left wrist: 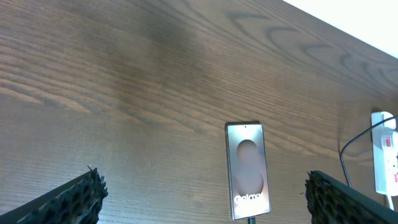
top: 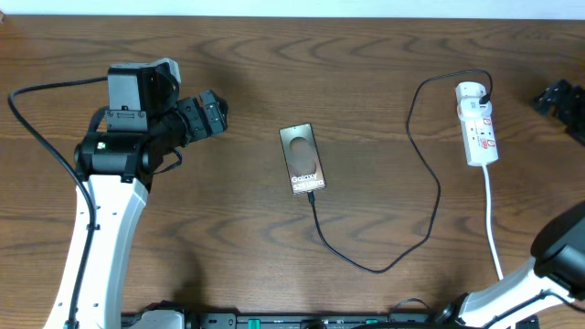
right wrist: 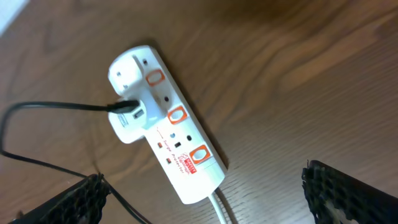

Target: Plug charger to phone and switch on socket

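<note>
the phone (top: 303, 158) lies flat near the middle of the wooden surface (top: 210, 238), screen up, its lettered end toward the robot. the charger cable (top: 438, 196) already reaches that end: in the overhead view its tip meets the phone's lower edge. the left wrist view shows a dark connector right at that edge, cut off by the frame. it looks plugged in, though i cannot tell whether it is fully seated. from there the cable loops toward the robot, swings right and climbs back to a white adapter (right wrist: 127, 122) in the end outlet of the power strip (top: 480, 128), which lies well to the right of the phone. the strip's three red-rimmed switches (right wrist: 176, 115) show clearly in the right wrist view, but i cannot tell whether any is on

the left jaws are spread wide and empty, hovering left of the phone and well apart from it. the right jaws are also spread wide with nothing in them, off to the strip's right and not touching it

by my reading the plugging step appears done, and what is left is pressing the switch beside the adapter, likely work for the right arm
</note>
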Robot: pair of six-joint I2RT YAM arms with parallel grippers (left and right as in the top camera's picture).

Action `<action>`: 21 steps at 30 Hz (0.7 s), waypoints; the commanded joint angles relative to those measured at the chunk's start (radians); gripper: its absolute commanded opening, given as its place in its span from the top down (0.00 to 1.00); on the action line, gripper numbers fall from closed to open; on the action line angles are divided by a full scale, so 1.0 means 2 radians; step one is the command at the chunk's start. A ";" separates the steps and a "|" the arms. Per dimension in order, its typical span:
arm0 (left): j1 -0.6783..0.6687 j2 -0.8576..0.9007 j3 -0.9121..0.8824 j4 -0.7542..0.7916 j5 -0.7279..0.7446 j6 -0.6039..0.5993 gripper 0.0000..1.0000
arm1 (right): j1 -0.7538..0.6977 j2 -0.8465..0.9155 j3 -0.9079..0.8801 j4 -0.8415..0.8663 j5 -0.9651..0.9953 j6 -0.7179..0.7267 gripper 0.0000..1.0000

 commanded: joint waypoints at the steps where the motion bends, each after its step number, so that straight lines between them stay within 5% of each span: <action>1: 0.002 -0.004 0.009 0.000 -0.007 0.003 0.00 | -0.003 0.030 0.001 -0.005 -0.013 -0.007 0.01; 9: 0.002 -0.004 0.009 0.000 -0.007 0.003 0.00 | -0.002 0.082 0.001 -0.008 -0.011 -0.006 0.10; 12: 0.002 -0.004 0.009 0.000 -0.007 0.003 0.00 | 0.000 0.094 0.001 -0.006 -0.011 -0.006 0.22; 21: 0.002 -0.004 0.009 0.000 -0.007 0.003 0.00 | 0.002 0.104 0.000 0.028 -0.005 -0.011 0.23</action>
